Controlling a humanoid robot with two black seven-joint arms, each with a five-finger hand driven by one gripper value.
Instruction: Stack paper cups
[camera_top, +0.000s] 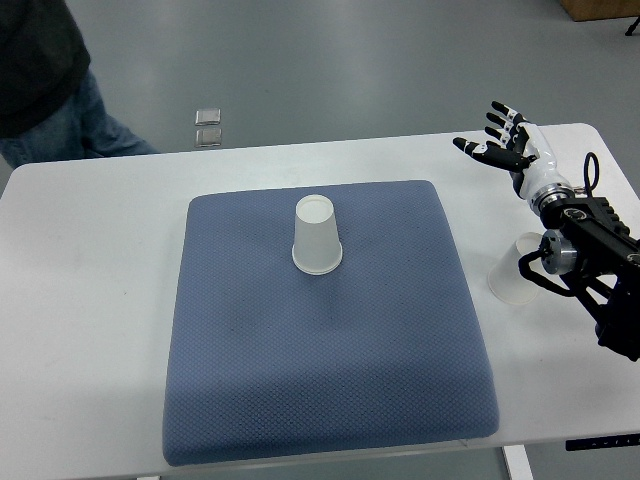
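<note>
paper cups show in two places: one paper cup (317, 236) stands upside down on the blue pad (330, 400), toward the pad's far half and a little left of its middle, with its narrow base up and its wide rim down on the fabric. a second paper cup (510, 272) sits on the bare white worktop (90, 300) just right of the pad's right edge, partly hidden behind the robot's forearm (so whether it is upright or inverted cannot be told).

the right hand (507, 142) hangs over the far right corner of the worktop, its arm coming in from the right edge of the picture. its fingers are spread apart and hold nothing, the dark fingertips pointing left and away. the hand is well apart from the cup on the pad and also clear of the cup beside the pad, which lies nearer, beside the black wrist housing.

the left arm does not show.

beyond the far edge of the worktop, a person's leg in jeans (70, 125) stands at the far left, and two small square objects (208, 127) lie on the grey floor.
</note>
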